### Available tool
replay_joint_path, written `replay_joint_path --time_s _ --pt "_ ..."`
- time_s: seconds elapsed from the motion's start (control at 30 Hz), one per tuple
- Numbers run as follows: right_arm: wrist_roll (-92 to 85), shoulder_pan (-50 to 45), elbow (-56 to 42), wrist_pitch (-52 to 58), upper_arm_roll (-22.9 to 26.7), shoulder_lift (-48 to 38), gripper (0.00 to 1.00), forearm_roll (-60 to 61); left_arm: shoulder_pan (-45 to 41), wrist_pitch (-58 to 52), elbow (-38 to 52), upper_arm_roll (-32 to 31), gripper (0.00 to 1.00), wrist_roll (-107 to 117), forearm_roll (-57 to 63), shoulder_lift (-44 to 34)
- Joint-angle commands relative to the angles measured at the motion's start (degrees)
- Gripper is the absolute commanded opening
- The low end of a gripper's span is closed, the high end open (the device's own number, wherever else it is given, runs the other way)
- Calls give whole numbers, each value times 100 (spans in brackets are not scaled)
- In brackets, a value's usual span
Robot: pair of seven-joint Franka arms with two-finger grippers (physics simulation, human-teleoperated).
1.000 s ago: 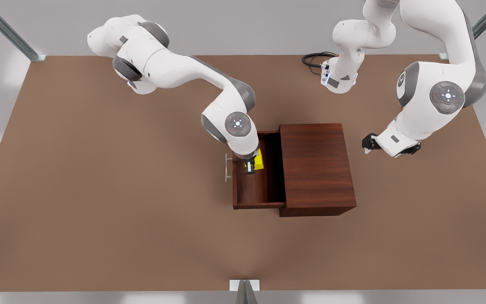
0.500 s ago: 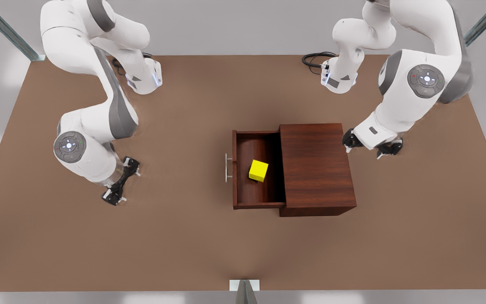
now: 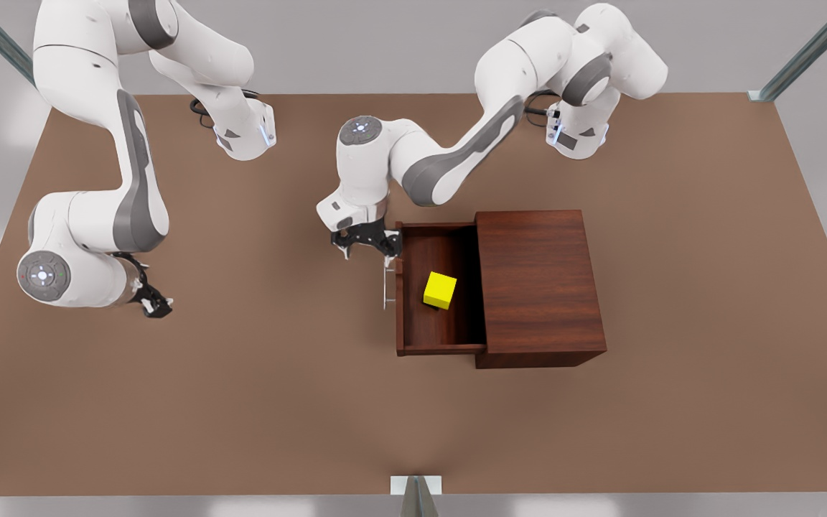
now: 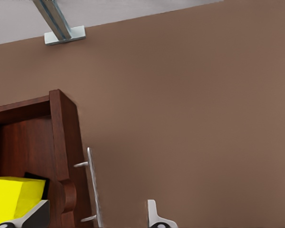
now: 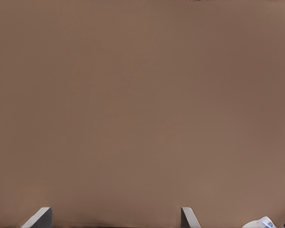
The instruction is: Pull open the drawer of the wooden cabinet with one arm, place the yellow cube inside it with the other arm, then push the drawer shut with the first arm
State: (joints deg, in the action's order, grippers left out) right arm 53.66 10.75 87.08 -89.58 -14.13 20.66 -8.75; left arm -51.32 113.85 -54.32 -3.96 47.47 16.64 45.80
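Both arms are glossy white with rounded link shells and grey bands at the joints. Round grey caps on the elbows carry a small glowing white centre with tiny red and green dots. Each wrist ends in a black gripper: the left gripper [image 3: 367, 249] and the right gripper [image 3: 155, 305], with pale fingertips [image 4: 152, 216]. Black cables coil behind the white bases.

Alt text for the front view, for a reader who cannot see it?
The yellow cube lies in the open drawer of the wooden cabinet. The left gripper, open, sits by the drawer's handle; the right gripper waits aside, open.
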Motion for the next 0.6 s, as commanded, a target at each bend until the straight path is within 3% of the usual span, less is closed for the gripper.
replay_joint_path --time_s 0.0,0.1,0.23,0.57 --pt "-5489 -3 -16 345 -2 0 100 40 -98 1095 185 18 100 4605 173 175" --pt "-5480 6 -112 371 -2 17 100 58 -107 1913 273 141 100 4877 182 526" --pt "-5436 -3 -139 406 -2 70 100 49 -203 1975 264 607 100 5009 173 869" --pt "-5181 -11 -183 371 -11 114 100 40 -528 920 264 766 100 4446 155 922"
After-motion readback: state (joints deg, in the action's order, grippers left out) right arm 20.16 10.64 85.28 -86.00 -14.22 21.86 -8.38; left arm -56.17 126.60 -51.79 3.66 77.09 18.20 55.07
